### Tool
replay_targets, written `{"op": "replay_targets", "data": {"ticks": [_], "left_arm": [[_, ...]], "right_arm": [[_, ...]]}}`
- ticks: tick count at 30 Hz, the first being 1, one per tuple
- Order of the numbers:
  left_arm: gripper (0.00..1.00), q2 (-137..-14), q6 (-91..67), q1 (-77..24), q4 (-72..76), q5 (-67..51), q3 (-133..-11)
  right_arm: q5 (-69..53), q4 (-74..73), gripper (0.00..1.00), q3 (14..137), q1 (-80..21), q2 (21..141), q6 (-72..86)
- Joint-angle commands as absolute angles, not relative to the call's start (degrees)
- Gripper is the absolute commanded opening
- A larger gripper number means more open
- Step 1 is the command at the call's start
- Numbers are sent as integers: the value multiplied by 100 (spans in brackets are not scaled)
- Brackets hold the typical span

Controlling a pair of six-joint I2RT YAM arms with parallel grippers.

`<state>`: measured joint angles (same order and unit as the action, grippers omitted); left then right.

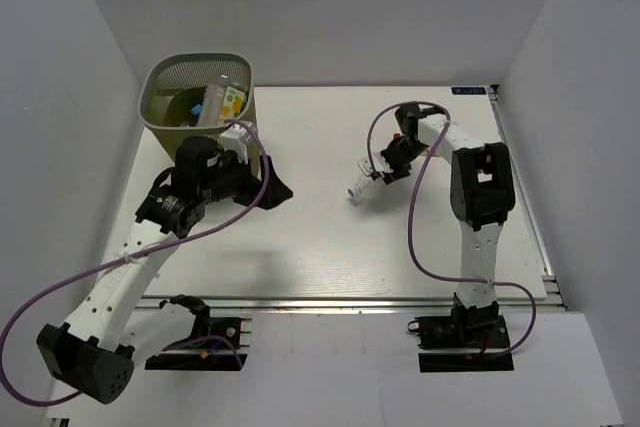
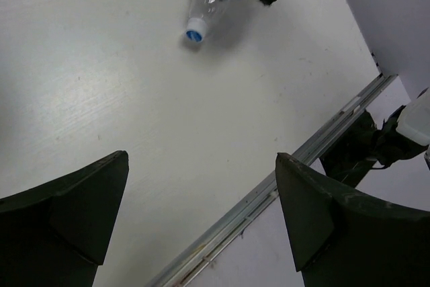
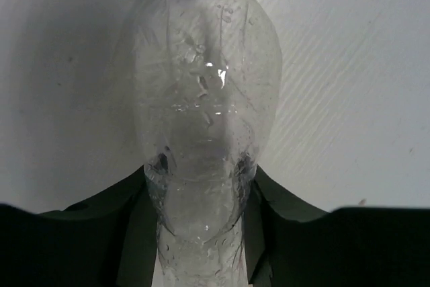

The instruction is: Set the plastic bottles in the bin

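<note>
Right tool [image 1: 378, 173] is pinching the clear bottle [image 3: 205, 85] low on its body, one finger pressing each side. Its blue cap [image 2: 195, 35] is pointing left and near. The bottle is sitting mid-right on the table [image 1: 320, 247]; can't tell if it's touching it or just above. Left tool [image 2: 201, 186] is hanging spread wide, gripping nothing, just near of the bin [image 1: 160, 117] at far left. In the bin, a labelled bottle [image 1: 232, 102] is showing orange and green print, with writing too small to read.
</note>
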<state>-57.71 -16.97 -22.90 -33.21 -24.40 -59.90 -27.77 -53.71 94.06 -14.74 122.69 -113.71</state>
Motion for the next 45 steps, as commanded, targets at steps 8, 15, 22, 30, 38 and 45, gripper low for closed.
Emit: {"op": "replay_targets", "data": {"ticks": [8, 15, 22, 30, 38, 45], "left_arm": [[100, -4694, -2224, -2312, -3639, -2312, -4502], [100, -4702, -2303, -2312, -3639, -2593, -3973], [100, -4641, -2408, -2312, -3524, -2663, -3736], [100, -4290, -2575, -2312, -3682, -2663, -3551], [100, -4464, -2575, -2312, -3456, -2592, -3814], [100, -5192, -2523, -2364, -2208, -2926, -3709]], "right_arm": [[-5672, -6954, 16, 11659, -1661, 11998, -9703], [-6091, 1744, 20, 10442, -2416, 10556, -2460], [-4800, 4059, 17, 13199, -3706, 12479, -624], [-3534, 5036, 32, 13728, -4639, 13411, -976], [-3138, 4676, 90, 13861, -4825, 13764, -967], [-2540, 3852, 89, 13010, -4062, 12545, -932]]}}
